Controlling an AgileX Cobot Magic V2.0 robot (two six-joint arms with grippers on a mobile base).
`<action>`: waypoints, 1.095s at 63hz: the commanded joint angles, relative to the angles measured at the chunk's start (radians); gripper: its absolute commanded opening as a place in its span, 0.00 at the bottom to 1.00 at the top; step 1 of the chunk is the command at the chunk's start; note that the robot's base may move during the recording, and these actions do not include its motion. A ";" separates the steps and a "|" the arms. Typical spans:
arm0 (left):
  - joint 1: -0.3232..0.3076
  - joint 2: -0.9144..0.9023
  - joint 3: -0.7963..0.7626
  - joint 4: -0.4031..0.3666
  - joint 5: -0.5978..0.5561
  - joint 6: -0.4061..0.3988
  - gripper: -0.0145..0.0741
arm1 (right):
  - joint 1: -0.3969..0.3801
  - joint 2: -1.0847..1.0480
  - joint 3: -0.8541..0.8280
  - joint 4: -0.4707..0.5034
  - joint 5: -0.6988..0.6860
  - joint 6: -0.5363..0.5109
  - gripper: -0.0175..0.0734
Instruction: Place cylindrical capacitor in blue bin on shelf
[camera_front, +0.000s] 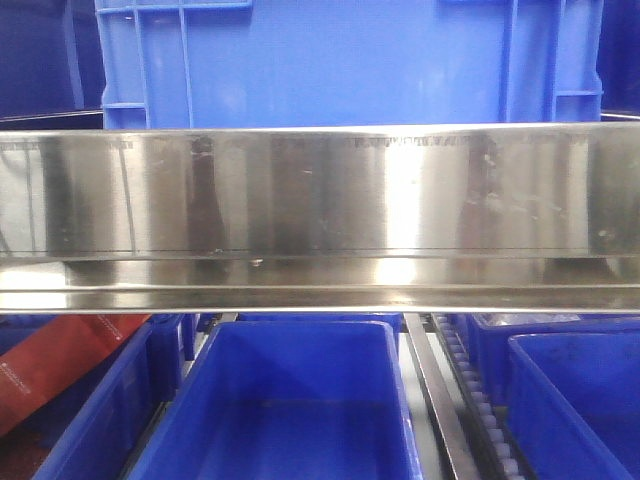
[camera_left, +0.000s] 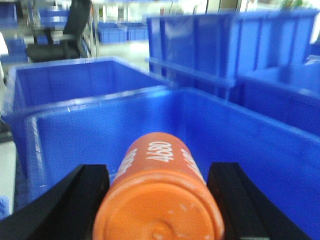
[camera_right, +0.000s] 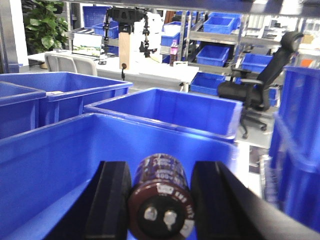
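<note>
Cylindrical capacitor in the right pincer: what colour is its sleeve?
Deep brown-maroon sleeve with pale print on the cylindrical capacitor; right wrist view shows it best.

The shelf (camera_front: 320, 200) rail is polished steel, mirror-bright and faintly smudged. The bins (camera_front: 270, 400) are smooth, glossy plastic. The orange cylinder (camera_left: 160, 210) looks satiny, its end scuffed. The capacitor (camera_right: 161, 197) wears a glossy dark sleeve, with metal terminals. The left claw (camera_left: 157, 175) and right claw (camera_right: 160, 172) have matt black fingers (camera_right: 112, 200).
</note>
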 joint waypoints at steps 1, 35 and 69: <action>-0.006 0.048 -0.032 -0.005 -0.030 0.001 0.04 | 0.015 0.046 -0.032 0.012 -0.041 -0.001 0.12; -0.008 0.084 -0.063 -0.007 -0.028 -0.001 0.85 | 0.072 0.109 -0.052 0.035 -0.006 -0.001 0.78; -0.004 -0.051 -0.064 -0.005 0.041 -0.001 0.04 | 0.071 -0.049 -0.048 0.035 0.103 -0.001 0.01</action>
